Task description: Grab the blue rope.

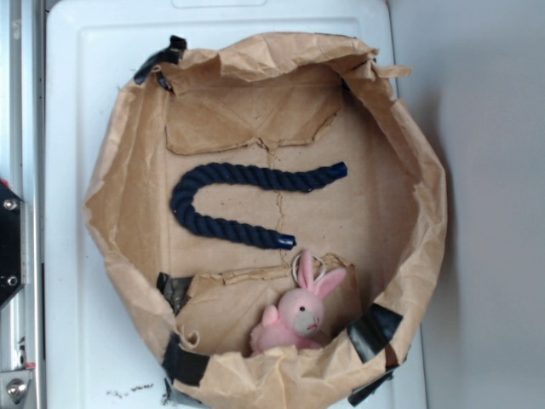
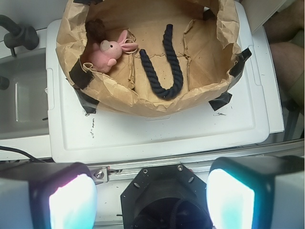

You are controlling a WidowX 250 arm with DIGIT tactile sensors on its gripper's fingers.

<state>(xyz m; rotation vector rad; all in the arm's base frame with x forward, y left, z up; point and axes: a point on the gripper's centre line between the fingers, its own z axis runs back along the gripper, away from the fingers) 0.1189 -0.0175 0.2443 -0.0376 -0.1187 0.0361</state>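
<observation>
Rope lies far ahead of our spread jaws

Rope of this kind should handle soft and light: the blue rope [image 1: 234, 204] is thick, dark, twisted-strand cord, limp enough to lie in a U, and its ridged surface ought to give a firm hold. The glossy sealed ends look slicker, so we would avoid them. We judge the best place to take hold is the middle of one straight arm or the crown of the bend, closing across the cord's thickness, where nothing crowds it.

It rests flat on the floor of the crumpled paper-lined basket [image 1: 423, 213], which sits on the white worktop [image 1: 72, 324]. The pink bunny toy [image 1: 298, 315] lies near one rope end but apart from it.

In the wrist view, our gripper [image 2: 151, 193] stands wide, holding nothing. The two pale pads sit at the bottom corners of that view, short of the worktop's near edge. The rope is well ahead, over the basket's near wall, its bend pointing towards us and roughly in line with the gap between the jaws.
</observation>
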